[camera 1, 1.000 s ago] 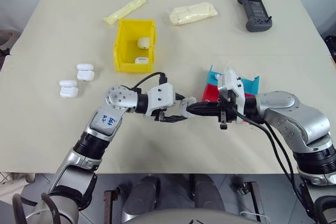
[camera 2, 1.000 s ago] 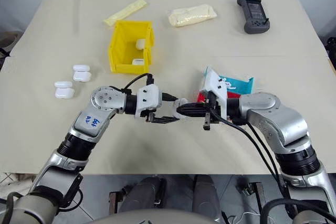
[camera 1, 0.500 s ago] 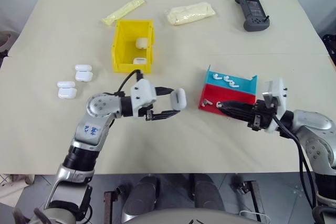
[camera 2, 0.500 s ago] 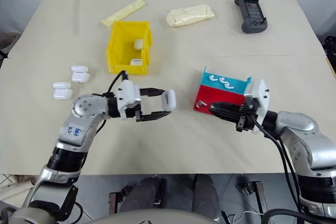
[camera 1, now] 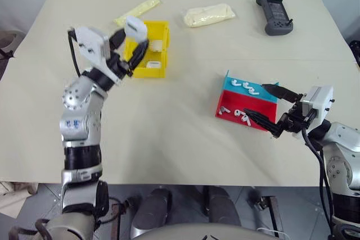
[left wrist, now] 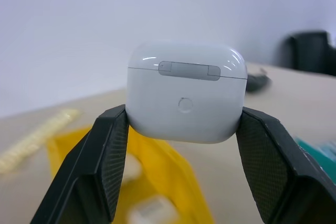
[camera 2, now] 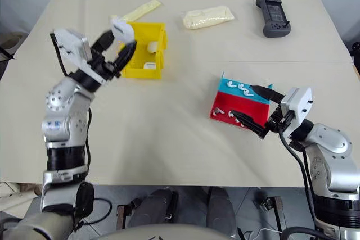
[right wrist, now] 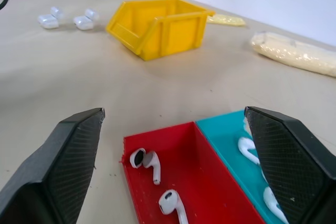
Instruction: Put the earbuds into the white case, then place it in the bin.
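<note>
Beige table (camera 1: 185,139) under left gripper (camera 1: 130,42) clamping white case (left wrist: 186,98) (lid closed), right gripper (camera 1: 270,109) spread wide.

My arms are silver-grey metal, built of rounded shells with black bands at the joints. My left arm (camera 1: 79,125) carries blue handwriting on its forearm shell and a ring of small dark screws on the round joint cap above it. A white housing sits at each wrist, and black cables loop along both arms. My left end effector (camera 1: 130,46) and my right end effector (camera 1: 271,111) each have two black fingers (right wrist: 65,156) with finely textured, tapering pads.
</note>
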